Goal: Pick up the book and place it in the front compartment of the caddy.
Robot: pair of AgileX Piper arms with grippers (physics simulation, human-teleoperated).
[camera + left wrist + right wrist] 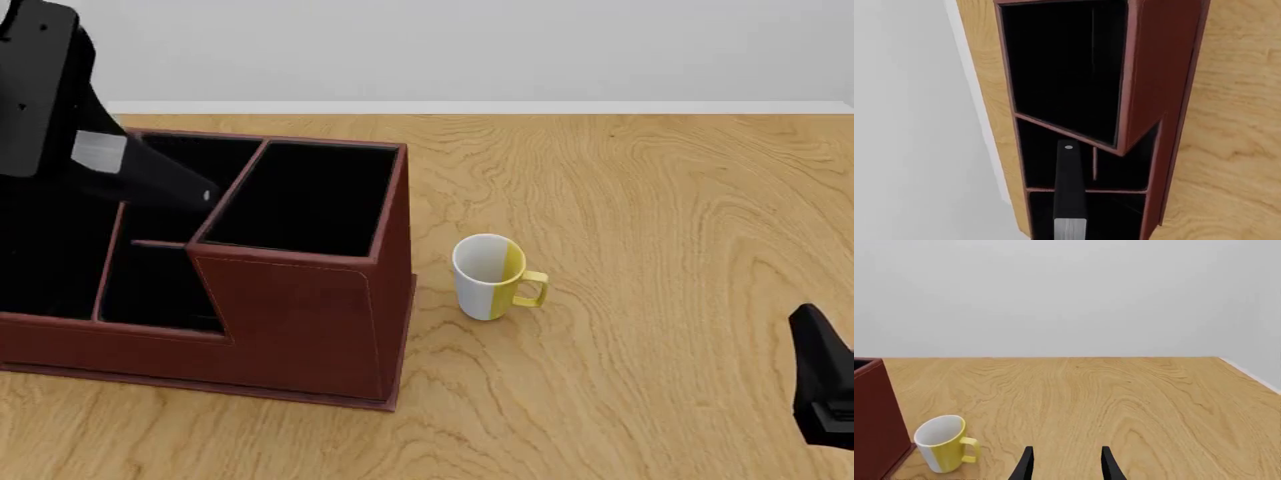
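Observation:
The dark red-brown caddy [300,330] stands at the table's left, with black compartments inside. The book [160,178], black-covered with a pale page edge [100,150], hangs tilted over the caddy's lower left compartments, beside the tall one. My left gripper [114,160] is shut on it, its fingers hidden. In the left wrist view the book [1069,190] points down into the caddy [1154,65], over a divider between two small compartments. My right gripper [1067,465] is open and holds nothing, low at the right [821,390], far from the caddy.
A white and yellow mug [487,277] stands upright just right of the caddy, and the right wrist view shows this mug [944,442] too. Bare wooden table [667,200] spreads to the right. The table's far edge meets a grey wall.

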